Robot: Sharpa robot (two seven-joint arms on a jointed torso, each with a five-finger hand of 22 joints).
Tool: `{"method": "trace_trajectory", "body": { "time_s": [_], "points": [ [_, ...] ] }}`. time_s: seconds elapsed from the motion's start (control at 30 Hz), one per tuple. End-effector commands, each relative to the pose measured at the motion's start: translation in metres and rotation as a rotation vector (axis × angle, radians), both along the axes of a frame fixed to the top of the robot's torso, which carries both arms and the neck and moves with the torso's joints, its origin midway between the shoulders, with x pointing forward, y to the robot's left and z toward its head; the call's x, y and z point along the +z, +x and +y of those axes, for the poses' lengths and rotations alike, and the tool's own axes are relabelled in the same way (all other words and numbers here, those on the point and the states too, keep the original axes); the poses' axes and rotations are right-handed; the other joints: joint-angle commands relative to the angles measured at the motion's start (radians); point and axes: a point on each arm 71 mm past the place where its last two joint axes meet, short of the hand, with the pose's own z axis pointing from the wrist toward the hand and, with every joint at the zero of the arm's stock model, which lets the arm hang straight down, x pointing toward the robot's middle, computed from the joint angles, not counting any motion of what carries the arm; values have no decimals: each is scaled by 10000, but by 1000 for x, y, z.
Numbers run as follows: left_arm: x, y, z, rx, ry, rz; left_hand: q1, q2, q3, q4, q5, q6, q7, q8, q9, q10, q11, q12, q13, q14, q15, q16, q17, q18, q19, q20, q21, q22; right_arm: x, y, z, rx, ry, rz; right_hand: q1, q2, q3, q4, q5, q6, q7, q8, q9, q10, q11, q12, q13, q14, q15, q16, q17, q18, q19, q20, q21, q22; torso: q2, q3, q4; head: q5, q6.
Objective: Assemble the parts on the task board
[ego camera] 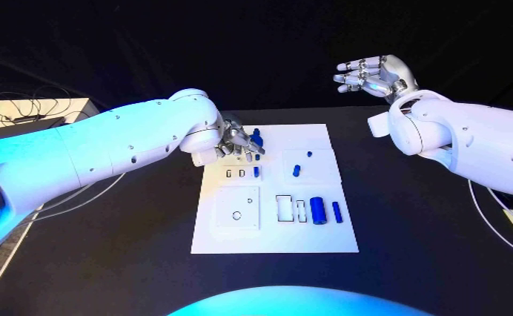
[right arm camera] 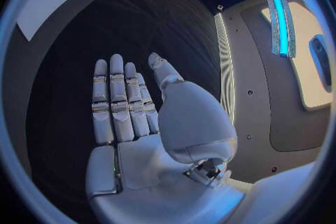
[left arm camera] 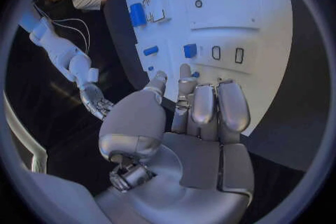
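So my left hand [ego camera: 237, 143] is down at the far edge of the task board [ego camera: 321, 238], fingers curled together over the top-left corner. There's a blue peg [ego camera: 256, 137] standing right at my fingertips [left arm camera: 185, 74], but honestly I can't tell whether I'm actually pinching it or just touching it, since the fingers cover the contact. From the wrist, the tips sit just beside a small blue square part [left arm camera: 190, 50] and a couple of empty rectangular slots [left arm camera: 216, 52].

My right hand [ego camera: 372, 75] is lifted well off the board, palm out, fingers spread, holding nothing. Just waiting, basically.

My guess is I'm at the pick-or-seat stage for that upright peg. Next move would need a clean pinch and then a straight line-up over whatever hole it belongs to, without tilting it.

Around that: the bigger blue cylinder [ego camera: 317, 210] and a slim blue bar [ego camera: 336, 212] lie loose at the near right of the board, next to an empty rectangular outline [ego camera: 285, 208]. A small blue block [ego camera: 296, 170] sits in the middle, well apart from my fingers. The white square panel with a round hole [ego camera: 237, 207] is on the near left.

The main nuisance is my own forearm [ego camera: 139, 142] hanging over the board's corner, blocking the head view of that corner. The black surface [ego camera: 428, 257] surrounds it all.
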Motion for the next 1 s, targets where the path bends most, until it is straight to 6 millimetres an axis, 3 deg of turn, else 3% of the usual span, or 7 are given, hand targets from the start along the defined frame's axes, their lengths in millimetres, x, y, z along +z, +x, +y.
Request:
{"method": "trace_trajectory", "body": {
  "time_s": [0.03, 0.17, 0.4, 0.47, 0.57, 0.77, 1.0],
  "points": [
    [-6, -3, -2, -534, 524, 507, -241, -46, 275, -148, -19, 119, 2, -510, 467, 4, 71, -372, 310, -67, 91, 91, -117, -42, 0, 132, -124, 83, 1, 1, 1, 172, 179, -65, 55, -42, 155, -53, 29, -124, 86, 13, 0, -240, 95, 20, -10, -321, 143, -20, -363, -157, -329, 148, 0, 5, 19, -2, -11, 5, 8],
    [-9, -3, -5, -569, 605, 542, -345, -121, 190, -87, -18, 113, 41, -551, 494, -10, 83, -450, 285, -66, 70, 93, -133, -31, 14, 114, -137, 77, 1, 2, 2, 155, 280, -70, -26, -75, 263, -154, 29, -202, 117, 15, 2, -341, 131, 13, -15, -302, 188, -29, -907, -37, -503, 258, 129, 16, 21, -19, -9, -37, -30],
    [-12, -2, -9, -633, 741, 562, -734, -300, -201, 207, -21, 68, 86, -686, 503, -171, 128, -763, 139, -107, 105, 29, -189, -17, -16, 130, -214, 40, 1, 2, 5, 101, 337, -96, -23, -98, 206, -168, 30, -334, 168, 7, -1, -450, 187, 13, -12, -484, 262, -29, -1017, -57, -674, 341, 122, 14, 22, -18, -12, -39, -53],
    [-13, -1, -8, -628, 797, 542, -516, -194, -720, 367, 9, 136, 106, -860, 555, -129, 98, -903, 169, -99, 111, 10, -214, -15, 2, 156, -260, 62, 1, 2, 5, 81, 339, -101, -21, -99, 194, -168, 30, -342, 170, 8, -1, -460, 190, 14, -12, -494, 267, -26, -1015, -64, -711, 354, 118, 12, 4, -14, -6, -38, -70],
    [-14, 0, -7, -581, 869, 532, -578, -82, -863, 509, -18, 166, 84, -918, 593, -128, 125, -952, 196, -106, 105, 15, -211, -13, 12, 142, -274, 86, 1, 2, 6, 73, 347, -104, -10, -100, 176, -171, 50, -372, 176, 9, -1, -474, 196, 15, -11, -512, 274, -27, -1013, -88, -799, 374, 94, 7, 10, -11, -9, -16, -76],
    [-16, 3, -3, -471, 937, 536, -375, 118, -650, 408, -13, 186, 76, -948, 629, -127, 116, -1009, 190, -108, 98, 12, -215, -13, 15, 140, -294, 98, 1, 1, 7, 78, 356, -90, -4, -91, 158, -171, 88, -373, 177, 9, 0, -481, 200, 15, -11, -556, 287, -28, -1012, -102, -849, 382, 114, 17, 14, -19, -17, -29, -100],
    [-18, 3, 1, -482, 1010, 679, -387, -157, 295, 77, -13, 222, 65, -1005, 727, -96, 101, -1067, 225, -106, 86, 19, -210, -27, 39, 125, -330, 169, 1, 1, 6, 18, 342, -96, -8, -95, 142, -168, 93, -365, 178, 10, 0, -480, 201, 17, -11, -571, 291, -27, -1012, -106, -867, 385, 124, 18, 21, -16, -2, -22, -138]
  ]
}}
